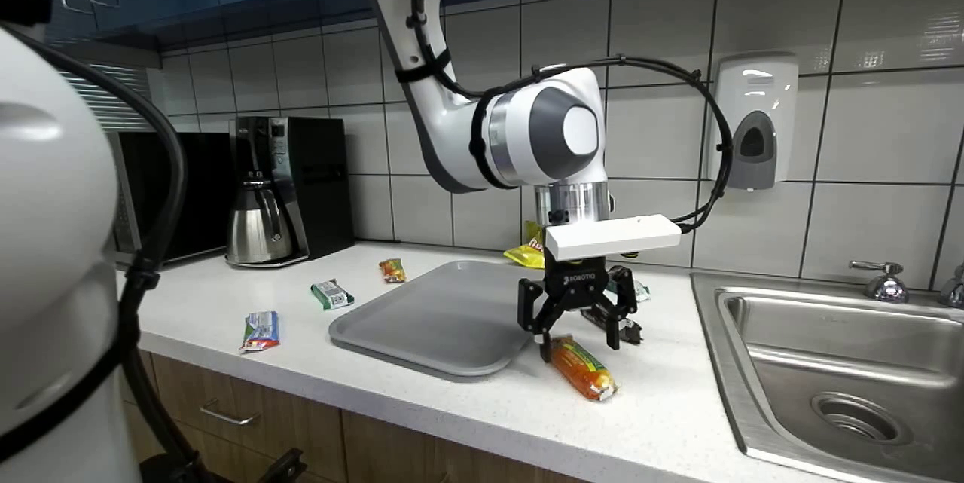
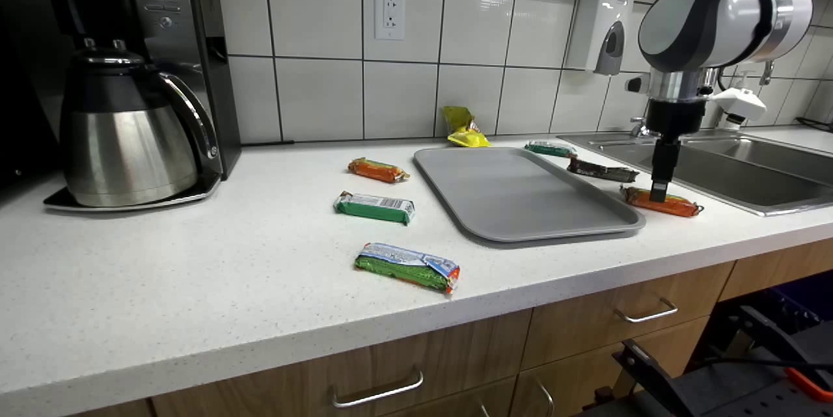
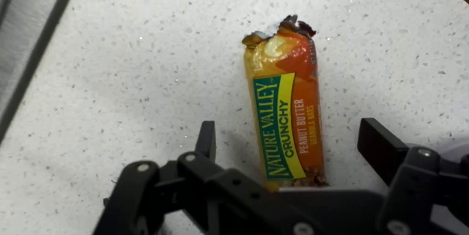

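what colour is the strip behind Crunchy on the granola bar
The strip is yellow, clearest in the wrist view.

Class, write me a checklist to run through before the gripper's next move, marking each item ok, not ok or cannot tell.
1. Gripper open: ok, its fingers stand apart.
2. Peanut butter granola bar between the fingers: ok, by the wrist view.
3. That bar gripped: not ok, a gap shows on either side of it.
4. Dark-wrapped bar apart from the fingers: ok, a gap shows in an exterior view.
5. Tray lying on the counter: ok.
6. Height of the fingers above the counter: cannot tell.
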